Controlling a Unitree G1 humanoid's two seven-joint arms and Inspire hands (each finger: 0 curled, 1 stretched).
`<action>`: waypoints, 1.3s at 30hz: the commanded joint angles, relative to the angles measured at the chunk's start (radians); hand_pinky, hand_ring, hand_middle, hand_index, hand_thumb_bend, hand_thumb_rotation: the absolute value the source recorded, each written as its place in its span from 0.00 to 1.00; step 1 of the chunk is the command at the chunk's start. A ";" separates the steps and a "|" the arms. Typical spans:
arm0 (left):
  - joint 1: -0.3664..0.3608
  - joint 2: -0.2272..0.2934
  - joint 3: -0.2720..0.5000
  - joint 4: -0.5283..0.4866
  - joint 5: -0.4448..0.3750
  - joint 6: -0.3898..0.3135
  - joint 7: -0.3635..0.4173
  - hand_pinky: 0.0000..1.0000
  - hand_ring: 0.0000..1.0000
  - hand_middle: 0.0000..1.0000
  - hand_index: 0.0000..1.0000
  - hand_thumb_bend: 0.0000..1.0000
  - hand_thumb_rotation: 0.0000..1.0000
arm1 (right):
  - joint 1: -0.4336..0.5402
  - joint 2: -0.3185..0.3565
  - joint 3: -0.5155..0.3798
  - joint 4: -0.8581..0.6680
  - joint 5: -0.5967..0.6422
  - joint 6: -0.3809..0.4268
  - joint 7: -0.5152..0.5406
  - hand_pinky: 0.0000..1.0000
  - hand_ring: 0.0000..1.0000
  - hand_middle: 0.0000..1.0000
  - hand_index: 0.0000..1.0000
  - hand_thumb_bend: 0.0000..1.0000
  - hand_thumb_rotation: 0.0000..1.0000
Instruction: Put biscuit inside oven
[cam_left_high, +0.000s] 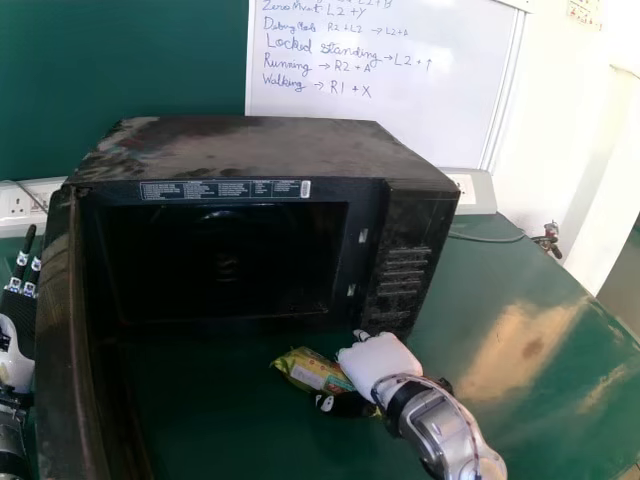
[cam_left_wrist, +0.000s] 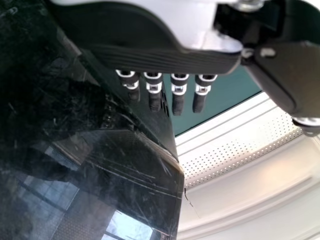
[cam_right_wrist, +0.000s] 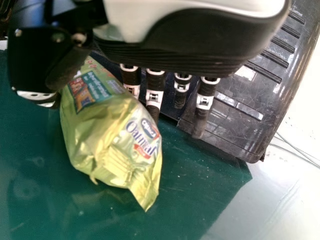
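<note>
One biscuit packet (cam_left_high: 305, 372): green and yellow, on the table in front of the oven, outside it, towards the control panel side; one crimped end points away from the right hand.
Right hand (cam_left_high: 380, 360): not clenched; fingers (cam_right_wrist: 202, 107) extended on one side of the packet, thumb (cam_left_high: 345, 404) on the other, the wrapper lying between them. Whether they press on it, I cannot tell.
Left hand (cam_left_high: 12, 360): released, at the head view's left edge, just beyond the oven door's outer side, its straight fingers (cam_left_high: 24, 250) pointing up, holding nothing.
Oven (cam_left_high: 250, 145): black, dusty on top, standing on the table, its front facing the robot, the cavity dark.
Oven door (cam_left_high: 62, 330): swung wide open on the left, reaching towards the robot.
Control panel (cam_left_high: 405, 270): on the right of the oven's front, beyond the right hand.
Table (cam_left_high: 440, 350): green, with pale glare to the right of the oven.
Whiteboard (cam_left_high: 400, 110): behind the oven, handwritten lines on it.
Cable (cam_left_high: 490, 239): grey, on the table behind and right of the oven.
</note>
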 joint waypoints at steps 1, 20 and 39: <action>0.045 -0.046 0.003 0.050 0.006 0.017 -0.006 0.00 0.29 0.74 1.00 0.10 1.00 | 0.027 -0.006 0.001 0.011 0.006 -0.013 -0.027 0.72 0.59 0.56 0.69 0.76 0.04; 0.040 -0.046 0.004 0.060 0.006 0.012 -0.017 0.00 0.28 0.74 1.00 0.08 1.00 | 0.076 0.016 -0.090 0.057 0.166 -0.112 -0.510 0.71 0.57 0.59 0.50 0.52 0.12; 0.049 -0.047 0.005 0.051 0.006 0.016 -0.011 0.00 0.26 0.72 1.00 0.09 1.00 | 0.076 0.009 -0.085 0.037 0.203 -0.089 -0.414 0.72 0.62 0.56 0.49 0.53 0.07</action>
